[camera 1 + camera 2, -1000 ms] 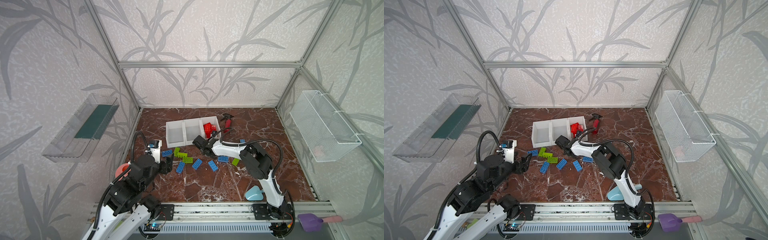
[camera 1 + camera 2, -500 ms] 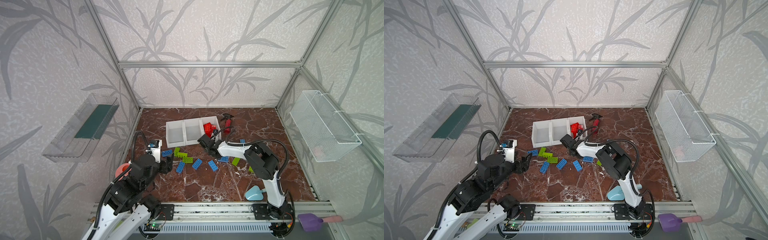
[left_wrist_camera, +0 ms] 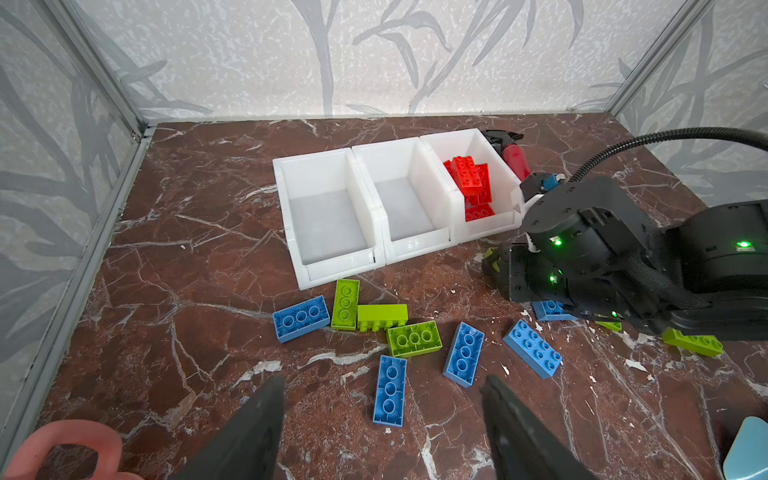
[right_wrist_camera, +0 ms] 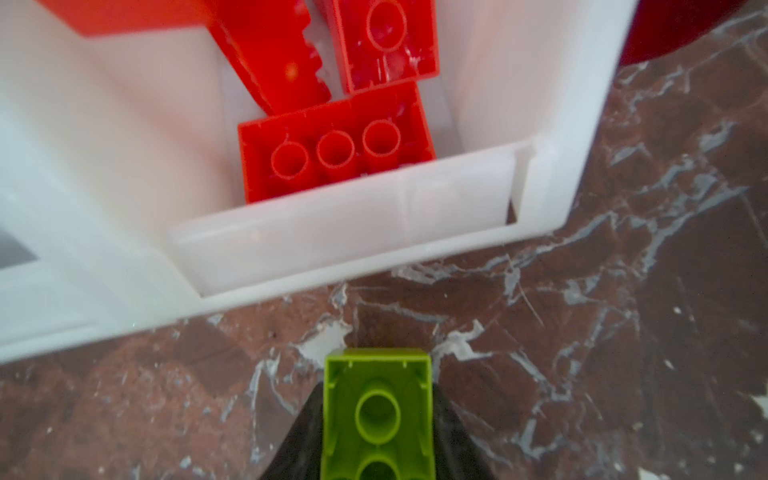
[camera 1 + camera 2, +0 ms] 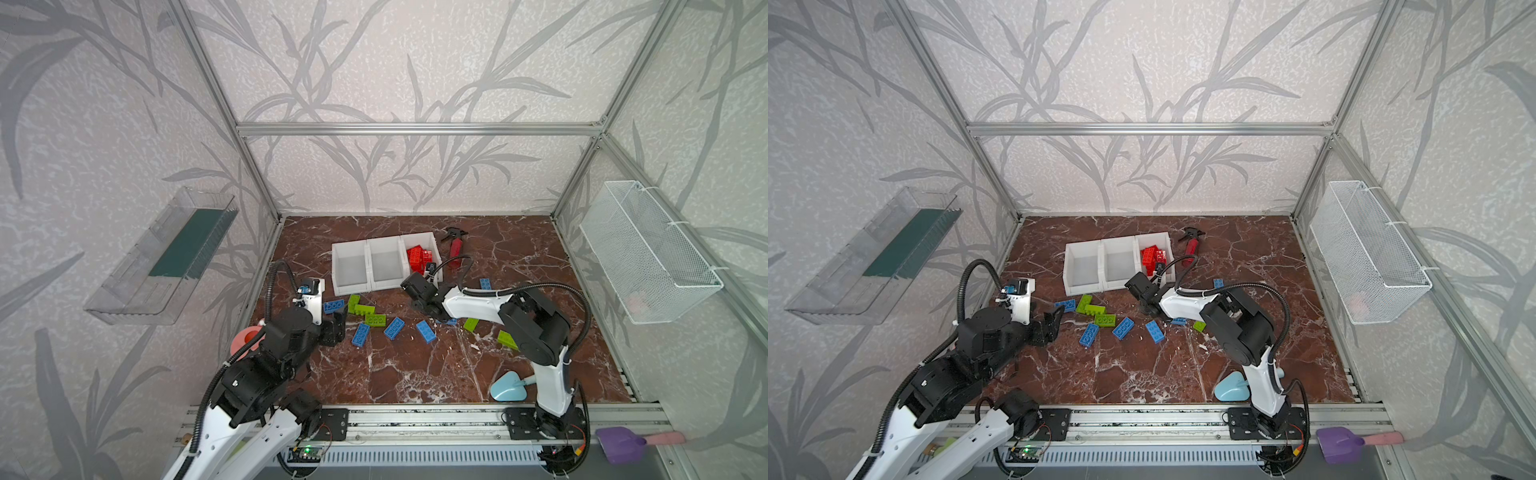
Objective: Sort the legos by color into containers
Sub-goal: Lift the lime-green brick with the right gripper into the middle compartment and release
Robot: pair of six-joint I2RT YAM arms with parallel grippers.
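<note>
Our right gripper [image 4: 376,415] just clamped a green brick [image 4: 376,374] near the red-filled bin [image 4: 353,232] — bound for an empty bin [image 3: 415,245], we judge — left gripper [image 3: 382,415] spread.

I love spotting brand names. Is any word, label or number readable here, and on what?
No text can be read. The lime green brick in the right gripper, the red bricks, the white bins and the red spray bottle show no print; any marks on the studs of the blue bricks are too small to tell.
</note>
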